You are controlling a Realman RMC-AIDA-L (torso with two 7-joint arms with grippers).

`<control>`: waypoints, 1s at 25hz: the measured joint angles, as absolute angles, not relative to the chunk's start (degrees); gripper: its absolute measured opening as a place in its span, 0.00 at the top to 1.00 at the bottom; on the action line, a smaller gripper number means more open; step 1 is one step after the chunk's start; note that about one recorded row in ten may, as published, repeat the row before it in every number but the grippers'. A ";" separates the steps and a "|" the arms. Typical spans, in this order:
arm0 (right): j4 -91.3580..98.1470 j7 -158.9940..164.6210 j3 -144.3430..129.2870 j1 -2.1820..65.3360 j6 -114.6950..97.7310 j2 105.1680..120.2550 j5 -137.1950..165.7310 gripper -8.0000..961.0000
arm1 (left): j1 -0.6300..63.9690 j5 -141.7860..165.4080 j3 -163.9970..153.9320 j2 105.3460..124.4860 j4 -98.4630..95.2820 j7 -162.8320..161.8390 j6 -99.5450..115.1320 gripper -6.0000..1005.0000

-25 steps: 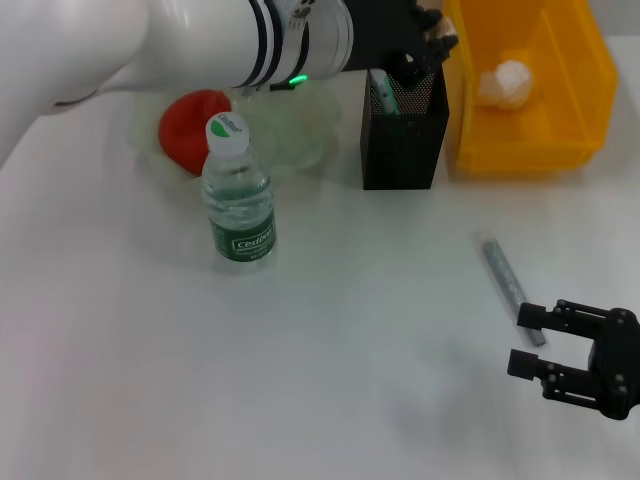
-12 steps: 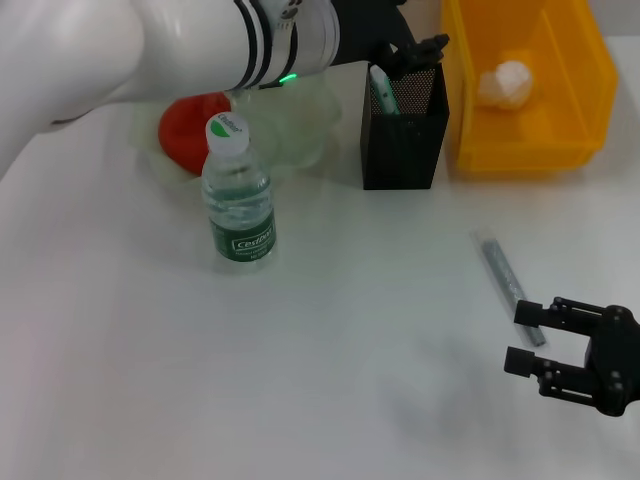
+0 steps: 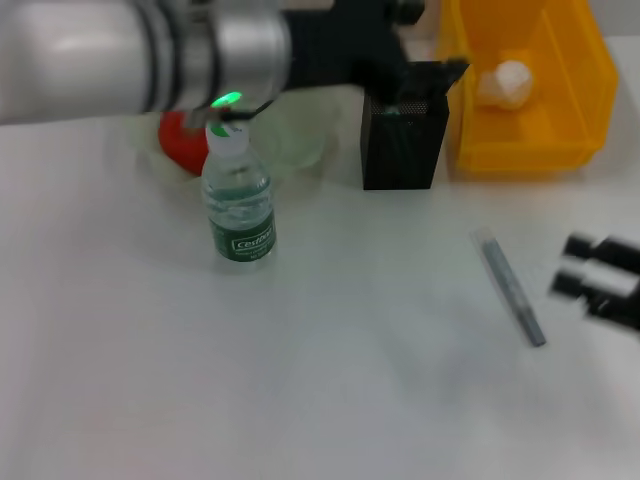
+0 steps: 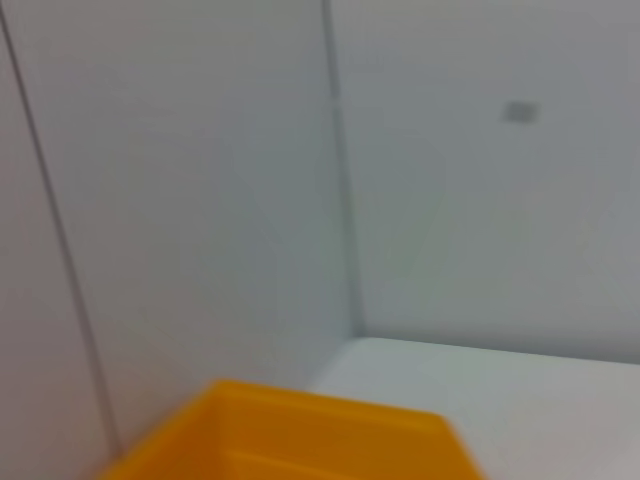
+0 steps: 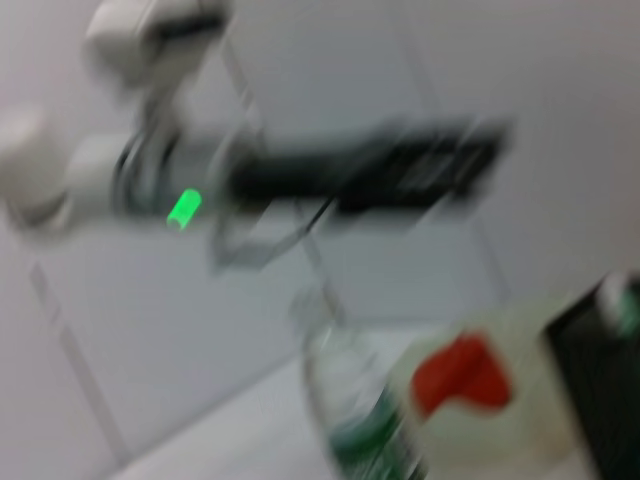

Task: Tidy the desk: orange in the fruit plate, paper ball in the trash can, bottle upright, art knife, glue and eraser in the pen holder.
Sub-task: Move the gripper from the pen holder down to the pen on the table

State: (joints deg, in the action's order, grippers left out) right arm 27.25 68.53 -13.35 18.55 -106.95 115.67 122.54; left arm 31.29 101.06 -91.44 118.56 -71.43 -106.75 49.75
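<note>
Orange [image 3: 180, 140]: in plate [image 3: 300, 140].
Bottle [image 3: 238, 195]: upright.
Left claw [image 3: 425, 75]: has swung across holder [image 3: 403, 135]; fingers blurred, state unclear; green item no longer visible.
Paper ball [image 3: 503, 82]: in bin [image 3: 570, 110].
Knife [image 3: 510, 286]: on surface, outstanding.
Right claw [image 3: 598, 280]: has risen beside knife, spread.

Left hand [image 3: 425, 60] blurred, hides pen holder [image 3: 403, 150] mouth; right hand [image 3: 600, 280] blurred, cut off.

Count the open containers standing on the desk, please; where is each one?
3. The fruit plate is at the far left holding the orange; the pen holder stands in the middle; the trash can is at the far right, with the paper ball inside.
</note>
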 joint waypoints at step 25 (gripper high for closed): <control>81.65 138.03 -50.83 37.99 -107.13 118.95 150.70 0.33 | 29.33 101.20 -67.30 117.15 -44.78 -92.86 88.93 0.26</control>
